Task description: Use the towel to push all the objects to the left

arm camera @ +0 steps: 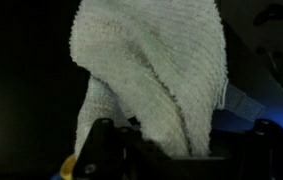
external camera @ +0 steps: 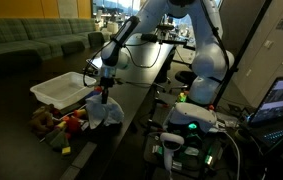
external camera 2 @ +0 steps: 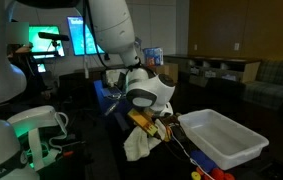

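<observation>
The towel hangs in a limp bunch straight below the jaws, which are clamped shut on its top. Just beside the jaws sits the white tray. The objects, small red, yellow and brown toys, lie outside it on the dark desk, near the towel. Farther off are a green sofa and a lit screen. The white arm slopes down to the jaws from above.
</observation>
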`<control>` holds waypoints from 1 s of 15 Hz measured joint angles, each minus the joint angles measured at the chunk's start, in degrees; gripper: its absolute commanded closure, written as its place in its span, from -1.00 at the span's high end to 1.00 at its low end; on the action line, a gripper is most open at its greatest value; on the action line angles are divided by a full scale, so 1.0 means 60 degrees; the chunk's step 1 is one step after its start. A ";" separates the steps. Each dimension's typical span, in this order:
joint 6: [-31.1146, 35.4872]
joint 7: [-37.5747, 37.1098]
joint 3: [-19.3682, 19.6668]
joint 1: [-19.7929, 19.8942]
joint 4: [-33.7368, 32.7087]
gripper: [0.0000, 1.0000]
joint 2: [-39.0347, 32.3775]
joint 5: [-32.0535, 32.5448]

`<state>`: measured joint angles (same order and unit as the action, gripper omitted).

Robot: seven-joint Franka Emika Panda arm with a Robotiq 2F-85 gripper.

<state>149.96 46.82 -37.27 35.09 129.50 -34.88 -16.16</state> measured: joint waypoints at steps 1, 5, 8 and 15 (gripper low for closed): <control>-0.0002 0.0190 0.0096 0.0284 0.0186 -0.95 0.0291 -0.0258; 0.0044 0.0287 0.1475 0.0392 0.0450 -0.95 0.1181 -0.0796; 0.0496 0.0237 0.2712 0.0092 0.0423 -0.95 0.1394 -0.1127; 0.3294 -0.1200 0.4449 -0.0861 -0.0015 -0.95 0.0960 -0.1170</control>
<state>169.72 39.62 -10.58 29.93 129.41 -29.12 -23.18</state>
